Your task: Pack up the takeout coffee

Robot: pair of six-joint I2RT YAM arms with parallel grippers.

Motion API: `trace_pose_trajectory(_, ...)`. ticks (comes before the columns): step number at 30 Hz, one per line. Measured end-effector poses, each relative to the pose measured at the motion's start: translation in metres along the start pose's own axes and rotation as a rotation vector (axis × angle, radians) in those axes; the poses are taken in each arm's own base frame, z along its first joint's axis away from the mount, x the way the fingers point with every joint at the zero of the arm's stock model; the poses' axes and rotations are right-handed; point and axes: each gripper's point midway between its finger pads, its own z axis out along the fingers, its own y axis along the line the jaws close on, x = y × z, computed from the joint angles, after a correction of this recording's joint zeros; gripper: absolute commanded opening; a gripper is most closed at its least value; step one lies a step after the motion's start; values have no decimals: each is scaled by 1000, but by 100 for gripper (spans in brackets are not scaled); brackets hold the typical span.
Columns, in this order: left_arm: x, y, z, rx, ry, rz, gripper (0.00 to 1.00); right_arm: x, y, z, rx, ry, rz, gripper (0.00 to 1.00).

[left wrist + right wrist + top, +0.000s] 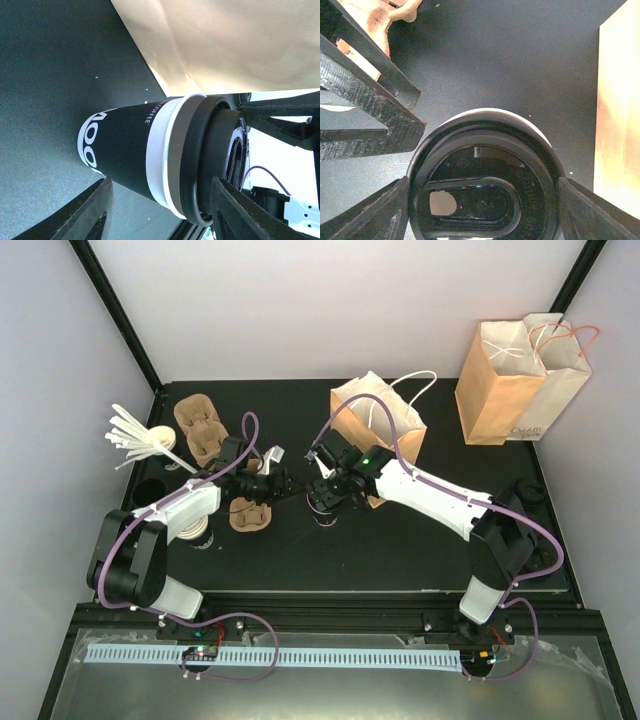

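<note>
The takeout coffee stands upright on the table, just in front of a paper bag. The right gripper clasps its black lid from above. The left gripper sits beside the cup's wall, jaws parted and clear of it.
</note>
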Motion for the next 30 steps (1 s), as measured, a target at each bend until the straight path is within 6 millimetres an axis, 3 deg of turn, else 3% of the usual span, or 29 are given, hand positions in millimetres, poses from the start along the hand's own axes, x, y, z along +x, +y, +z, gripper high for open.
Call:
trace_pose_trajectory(16, 2, -1, 2, 1, 7, 2, 52, 0, 3, 8, -16, 7, -1, 80)
trace_pose_trajectory(30, 4, -1, 8, 8, 21, 0, 42, 0, 2, 9, -6, 8, -1, 80)
